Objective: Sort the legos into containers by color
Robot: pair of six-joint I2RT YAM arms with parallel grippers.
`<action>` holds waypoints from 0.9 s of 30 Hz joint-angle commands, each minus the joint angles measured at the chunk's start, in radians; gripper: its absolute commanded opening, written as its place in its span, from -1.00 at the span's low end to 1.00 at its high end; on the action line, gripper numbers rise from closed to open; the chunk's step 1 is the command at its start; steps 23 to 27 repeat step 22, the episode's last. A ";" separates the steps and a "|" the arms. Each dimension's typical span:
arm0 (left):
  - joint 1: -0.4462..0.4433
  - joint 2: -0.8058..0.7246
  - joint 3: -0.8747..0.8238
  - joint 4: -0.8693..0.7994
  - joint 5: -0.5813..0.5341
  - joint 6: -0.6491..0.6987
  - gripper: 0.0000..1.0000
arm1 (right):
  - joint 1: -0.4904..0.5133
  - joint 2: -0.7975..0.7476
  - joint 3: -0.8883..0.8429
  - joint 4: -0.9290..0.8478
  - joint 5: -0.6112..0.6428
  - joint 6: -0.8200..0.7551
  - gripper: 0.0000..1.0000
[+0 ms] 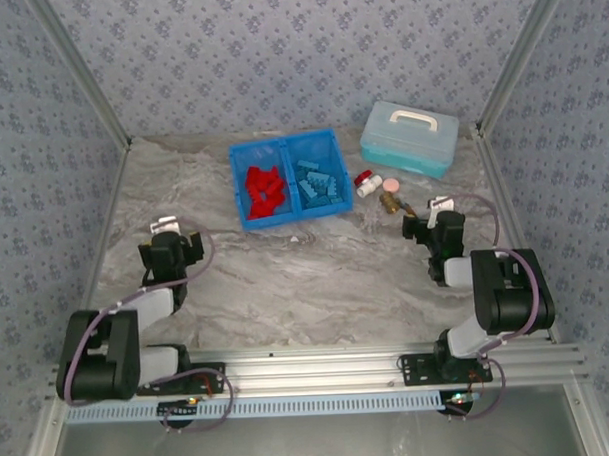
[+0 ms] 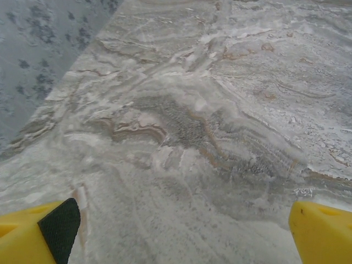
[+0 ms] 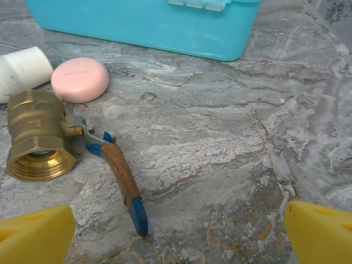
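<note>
bin (image 1: pixel 281 141): far centre of table; red legos (image 1: pixel 264 190) in left compartment, light blue legos (image 1: pixel 320 183) in right | left gripper (image 2: pixel 181 231): fingers apart, above bare table, near left | right gripper (image 3: pixel 179 231): fingers apart, just near of brass valve (image 3: pixel 38 137) and pink disc (image 3: pixel 80 78), right of bin

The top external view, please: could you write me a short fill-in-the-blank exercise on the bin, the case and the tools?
In the blue bin, the red legos lie in the ____ compartment.
The light blue legos lie in the ____ compartment.
The teal case has a ____ handle.
The left tool and the right tool are both ____.
Missing words: left; right; white; open.
</note>
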 commanded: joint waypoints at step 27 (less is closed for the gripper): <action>0.061 0.249 0.110 0.259 0.262 0.036 0.98 | -0.011 -0.012 0.022 0.021 -0.048 -0.020 1.00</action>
